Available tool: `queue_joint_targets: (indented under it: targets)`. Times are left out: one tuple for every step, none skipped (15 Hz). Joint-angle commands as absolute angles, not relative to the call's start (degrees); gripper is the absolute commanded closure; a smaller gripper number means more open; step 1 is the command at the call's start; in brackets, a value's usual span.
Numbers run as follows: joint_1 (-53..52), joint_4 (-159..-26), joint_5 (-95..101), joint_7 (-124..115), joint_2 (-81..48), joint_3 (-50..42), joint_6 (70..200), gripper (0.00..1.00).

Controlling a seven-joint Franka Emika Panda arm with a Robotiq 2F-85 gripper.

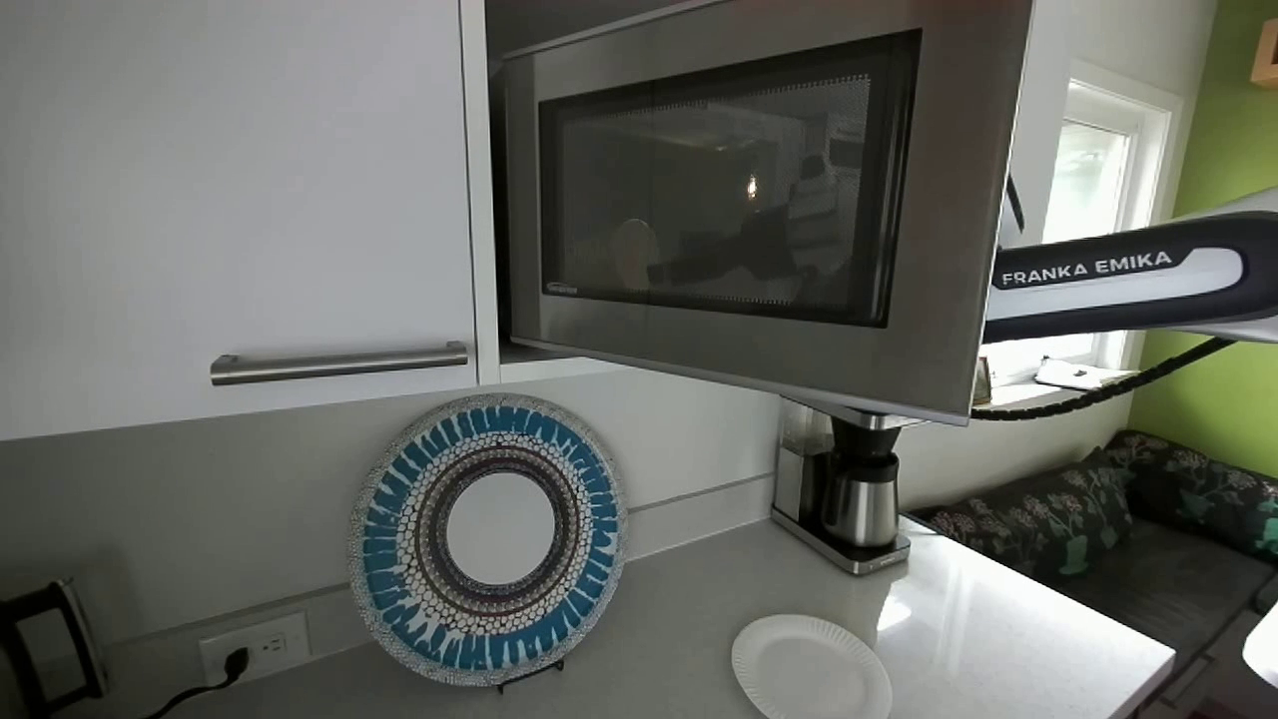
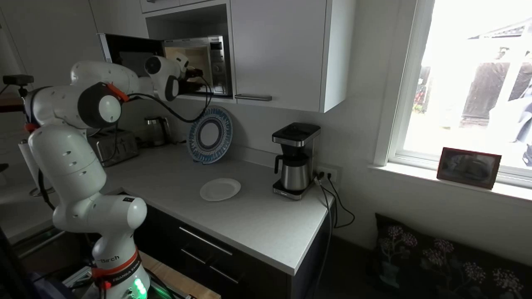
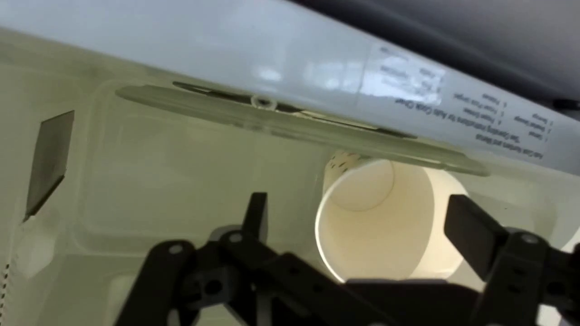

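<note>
In the microwave is a cup, the hand at the microwave's opening. On the table below it: disc underneath, kettle and toaster to its left, plate forward, coffee maker right.

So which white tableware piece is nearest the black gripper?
The deep, round white cup, framed by the open gripper; the flat, round white plate lies farther off, on the pale countertop.

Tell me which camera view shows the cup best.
The wrist view: there the cup appears large, most of its rim and inside visible. I cannot discern it in either exterior view; in an exterior view the microwave door stands in the way.
</note>
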State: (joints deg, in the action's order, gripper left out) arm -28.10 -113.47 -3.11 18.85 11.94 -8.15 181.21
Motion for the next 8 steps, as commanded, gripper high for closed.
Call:
queue_joint_targets:
  targets:
    - [-32.34, -109.01, -6.33, 21.64, 7.85, -11.9, 181.64, 0.0]
    - [-33.26, -108.11, -7.08, 21.88, 7.03, -12.61, 181.56, 0.0]
    - [-33.59, -107.41, -7.49, 21.64, 6.17, -12.95, 181.85, 0.0]
    - [-34.32, -106.46, -8.27, 21.83, 5.34, -13.35, 181.73, 0.03]
    - [-34.66, -105.68, -8.82, 21.75, 4.64, -13.49, 181.47, 0.16]
    - [-34.97, -104.76, -9.53, 21.65, 3.86, -13.6, 181.5, 0.28]
    - [-34.71, -103.96, -9.73, 20.92, 3.11, -13.43, 181.68, 0.3]
    - [-33.08, -102.79, -8.43, 18.49, 2.11, -12.84, 181.8, 0.39]
